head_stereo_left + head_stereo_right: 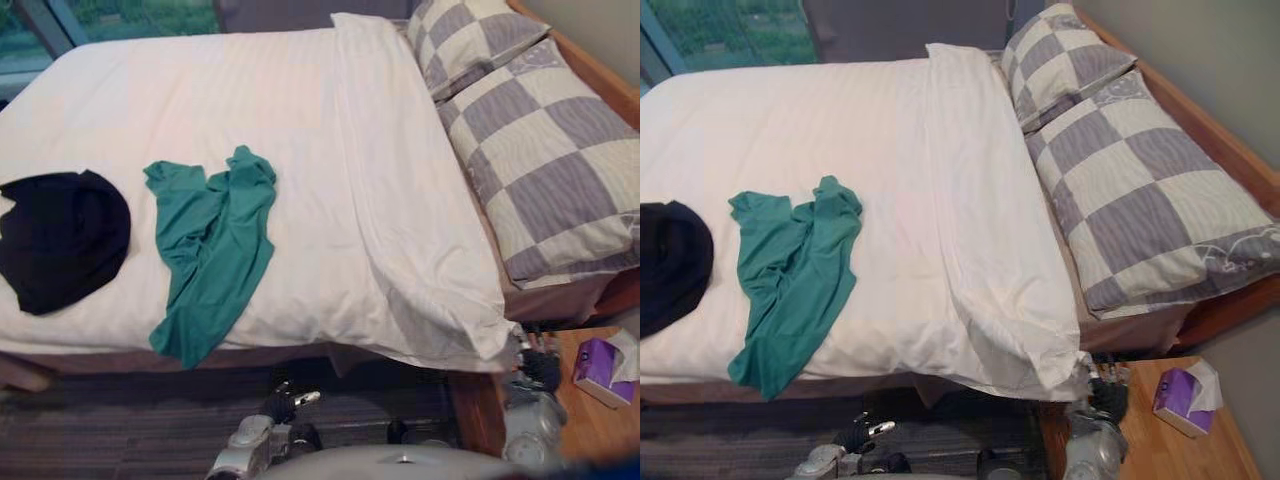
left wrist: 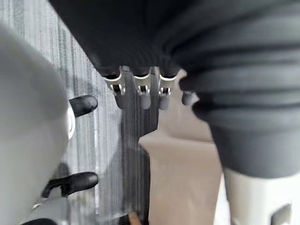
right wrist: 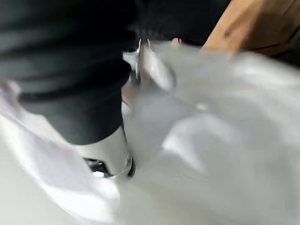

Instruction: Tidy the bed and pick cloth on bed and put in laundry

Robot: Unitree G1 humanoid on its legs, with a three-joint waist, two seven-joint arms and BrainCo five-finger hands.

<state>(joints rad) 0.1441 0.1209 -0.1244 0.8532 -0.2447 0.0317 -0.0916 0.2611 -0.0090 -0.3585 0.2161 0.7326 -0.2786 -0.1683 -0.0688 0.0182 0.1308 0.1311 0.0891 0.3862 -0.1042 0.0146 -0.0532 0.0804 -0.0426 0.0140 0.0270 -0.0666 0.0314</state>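
A green cloth [image 1: 215, 250] lies crumpled on the white duvet [image 1: 350, 150] near the bed's front edge, its lower end hanging over the side. Left of it sits a black cloth [image 1: 60, 235] in a rounded heap. My right hand [image 1: 540, 370] is at the duvet's hanging front right corner, and in the right wrist view the white duvet [image 3: 211, 140] lies against the hand [image 3: 70, 70]. My left hand [image 1: 282, 404] hangs low over the carpet in front of the bed, open and holding nothing, its fingers [image 2: 140, 91] straight.
Two grey-and-cream checked pillows [image 1: 560, 170] [image 1: 470, 40] lie at the bed's right end against a wooden frame [image 1: 600, 75]. A wooden nightstand [image 1: 590, 425] at the lower right carries a purple tissue box [image 1: 600, 368]. Dark striped carpet [image 1: 120, 420] runs along the bed's front.
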